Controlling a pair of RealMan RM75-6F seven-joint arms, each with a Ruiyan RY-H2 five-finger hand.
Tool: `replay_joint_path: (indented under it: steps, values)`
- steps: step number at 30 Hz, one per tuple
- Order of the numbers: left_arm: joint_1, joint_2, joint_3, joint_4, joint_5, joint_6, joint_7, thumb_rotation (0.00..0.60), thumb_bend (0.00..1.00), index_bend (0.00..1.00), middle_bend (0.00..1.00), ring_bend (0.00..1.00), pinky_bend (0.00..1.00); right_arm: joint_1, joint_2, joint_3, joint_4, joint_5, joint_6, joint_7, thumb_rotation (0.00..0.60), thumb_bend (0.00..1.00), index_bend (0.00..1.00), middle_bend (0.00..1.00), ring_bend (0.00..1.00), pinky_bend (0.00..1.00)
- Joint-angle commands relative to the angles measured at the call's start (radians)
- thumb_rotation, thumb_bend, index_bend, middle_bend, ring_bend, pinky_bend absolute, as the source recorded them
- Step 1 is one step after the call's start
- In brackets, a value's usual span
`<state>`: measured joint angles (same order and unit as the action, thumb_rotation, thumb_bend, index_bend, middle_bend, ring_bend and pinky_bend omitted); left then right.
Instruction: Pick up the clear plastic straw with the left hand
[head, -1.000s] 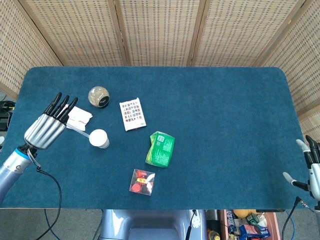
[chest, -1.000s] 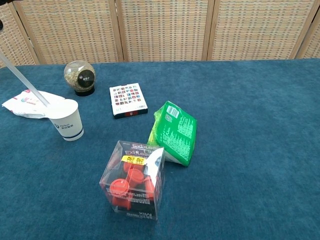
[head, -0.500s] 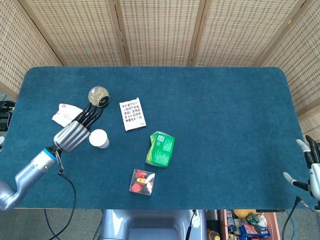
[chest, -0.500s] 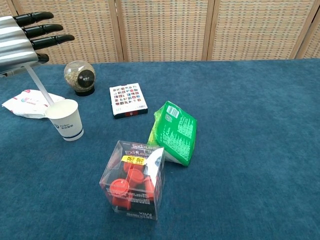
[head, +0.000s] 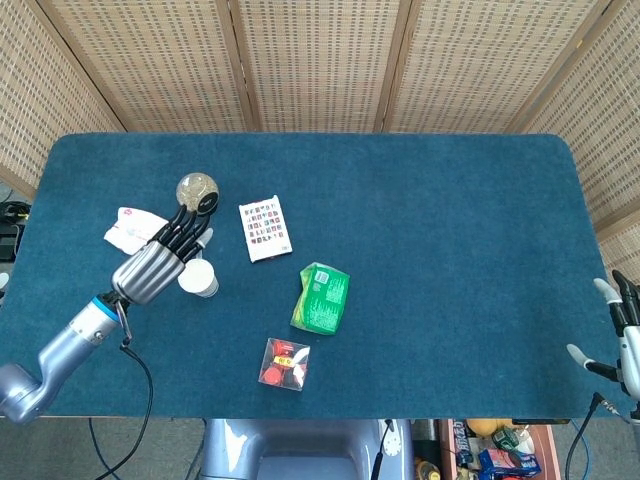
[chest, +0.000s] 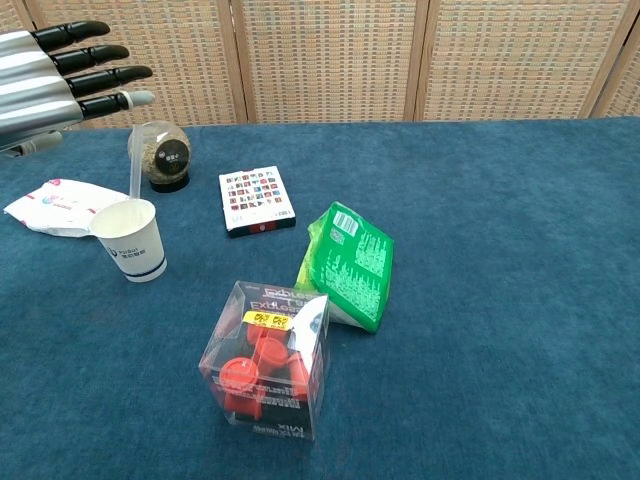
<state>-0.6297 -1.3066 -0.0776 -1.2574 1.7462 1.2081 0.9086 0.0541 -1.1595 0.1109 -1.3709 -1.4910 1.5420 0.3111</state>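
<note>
- The left hand (chest: 55, 75) is cut off by the left edge of the chest view; only its fingers (chest: 100, 78) and part of the back show.
- The clear plastic straw (chest: 134, 172): its top end sits against the fingertips, contact too fine to tell; in the head view the hand covers it.
- The paper cup (head: 200, 279) is partly hidden under the left hand in the head view.
- The right hand (head: 622, 335) is cropped by the right edge of the head view.
</note>
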Motion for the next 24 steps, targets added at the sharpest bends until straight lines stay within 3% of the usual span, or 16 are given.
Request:
replay_joint_path:
  steps: [1, 4, 5, 6, 10, 15, 18, 24]
  values:
    - [0.018, 0.021, -0.008, -0.031, -0.006, 0.046, -0.048, 0.600, 0.36, 0.00, 0.00, 0.00, 0.00, -0.001, 0.000, -0.001, -0.001, -0.001, 0.001, 0.000, 0.600, 0.00, 0.00, 0.00, 0.00, 0.00]
    - [0.061, 0.047, -0.024, -0.089, -0.038, 0.131, -0.181, 0.600, 0.28, 0.00, 0.00, 0.00, 0.00, -0.002, 0.002, 0.000, -0.001, -0.001, 0.004, 0.003, 0.600, 0.00, 0.00, 0.00, 0.00, 0.00]
    - [0.120, 0.067, -0.044, -0.160, -0.109, 0.202, -0.338, 0.600, 0.26, 0.00, 0.00, 0.00, 0.00, -0.004, 0.003, 0.001, -0.002, 0.001, 0.006, 0.006, 0.600, 0.00, 0.00, 0.00, 0.00, 0.00]
    - [0.152, 0.087, -0.042, -0.194, -0.134, 0.231, -0.419, 0.600, 0.23, 0.00, 0.00, 0.00, 0.00, -0.005, 0.003, 0.001, -0.002, 0.001, 0.008, 0.007, 0.600, 0.00, 0.00, 0.00, 0.00, 0.00]
    - [0.222, 0.164, -0.009, -0.264, -0.177, 0.250, -0.598, 0.600, 0.17, 0.00, 0.00, 0.00, 0.00, -0.005, 0.003, 0.000, -0.002, -0.002, 0.010, 0.007, 0.600, 0.00, 0.00, 0.00, 0.00, 0.00]
    - [0.333, 0.201, 0.040, -0.289, -0.195, 0.331, -0.715, 0.600, 0.16, 0.00, 0.00, 0.00, 0.00, -0.005, 0.003, 0.000, -0.009, -0.008, 0.015, -0.005, 0.600, 0.00, 0.00, 0.00, 0.00, 0.00]
    - [0.408, 0.205, 0.098, -0.311, -0.207, 0.347, -0.821, 0.600, 0.16, 0.00, 0.00, 0.00, 0.00, -0.009, 0.002, -0.003, -0.014, -0.015, 0.026, -0.016, 0.600, 0.00, 0.00, 0.00, 0.00, 0.00]
    - [0.467, 0.176, 0.122, -0.294, -0.206, 0.377, -0.892, 0.600, 0.16, 0.00, 0.00, 0.00, 0.00, -0.013, 0.001, -0.004, -0.015, -0.018, 0.035, -0.023, 0.600, 0.00, 0.00, 0.00, 0.00, 0.00]
